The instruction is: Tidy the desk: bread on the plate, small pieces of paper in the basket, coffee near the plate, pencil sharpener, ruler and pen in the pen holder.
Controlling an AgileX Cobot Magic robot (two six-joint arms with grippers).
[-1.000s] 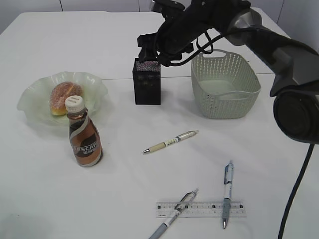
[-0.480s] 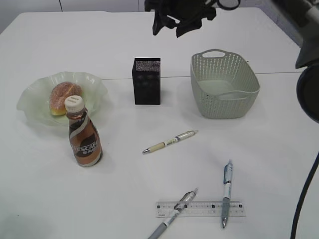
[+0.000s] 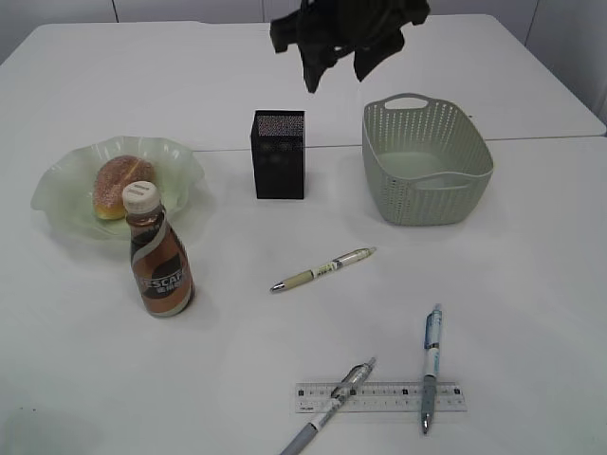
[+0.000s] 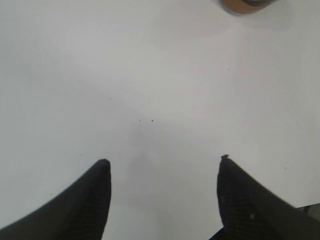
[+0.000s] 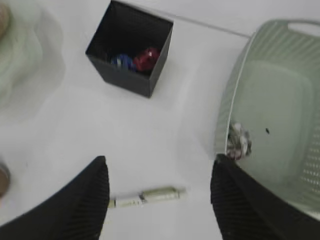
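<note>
Nearest on the white desk [image 3: 531,284], two pens [image 3: 432,365] lie across a clear ruler [image 3: 381,397]; grasping the ruler could drag them along. A third pen [image 3: 324,268] lies mid-desk, flat, and might slip from the fingers. Left, the coffee [image 3: 160,261] stands just beside the plate [image 3: 57,190] holding bread [image 3: 121,183]. Farther back stand the pen holder [image 3: 279,154] and basket [image 3: 427,161]. The right hand [image 3: 337,62] hangs high above them, wide open and empty. The left hand [image 4: 162,172], also wide open, hovers over bare desk.

Lab-like: bare white desk [image 3: 114,85]
</note>
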